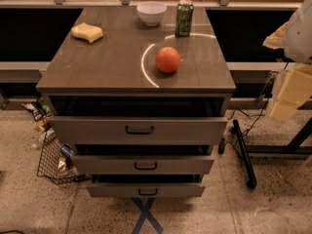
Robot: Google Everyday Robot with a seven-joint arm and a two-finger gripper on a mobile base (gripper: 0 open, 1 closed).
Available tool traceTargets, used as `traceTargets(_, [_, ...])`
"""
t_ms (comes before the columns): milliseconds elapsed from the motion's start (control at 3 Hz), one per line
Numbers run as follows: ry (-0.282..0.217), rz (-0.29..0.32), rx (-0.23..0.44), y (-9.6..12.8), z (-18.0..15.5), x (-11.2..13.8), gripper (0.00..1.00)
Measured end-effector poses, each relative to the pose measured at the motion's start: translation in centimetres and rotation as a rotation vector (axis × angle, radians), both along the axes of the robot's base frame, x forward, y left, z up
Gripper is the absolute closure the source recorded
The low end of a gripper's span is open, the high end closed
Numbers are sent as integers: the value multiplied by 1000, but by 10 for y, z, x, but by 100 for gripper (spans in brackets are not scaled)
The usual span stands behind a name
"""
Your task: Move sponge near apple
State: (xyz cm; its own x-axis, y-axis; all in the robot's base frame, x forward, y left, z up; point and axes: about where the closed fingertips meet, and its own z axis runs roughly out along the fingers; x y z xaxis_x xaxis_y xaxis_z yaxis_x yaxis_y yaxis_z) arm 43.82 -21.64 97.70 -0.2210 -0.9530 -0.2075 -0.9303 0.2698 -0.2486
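The sponge (87, 32) lies at ten o'clock on the table (112, 67), well apart from the apple (168, 59) at four o'clock, while the end effector (291, 97) hangs off-table at three o'clock, empty, fully open, probably because the reach is not yet begun.

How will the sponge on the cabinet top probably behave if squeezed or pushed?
The sponge looks soft with wavy edges, so it probably compresses when squeezed. It lies flat, so pushing likely slides it, not rolls. The end effector is at the right edge, far from it.
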Motion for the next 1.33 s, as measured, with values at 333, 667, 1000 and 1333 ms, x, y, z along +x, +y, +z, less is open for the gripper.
traceTargets(333, [0,0,0,0,0,0,0])
traceTargets(667, [-64,-28,171,34,8,52,0])
traceTargets(1000, [-102,-55,305,59,14,99,0])
traceTargets(1333, [-100,-100,470,101,8,153,0])
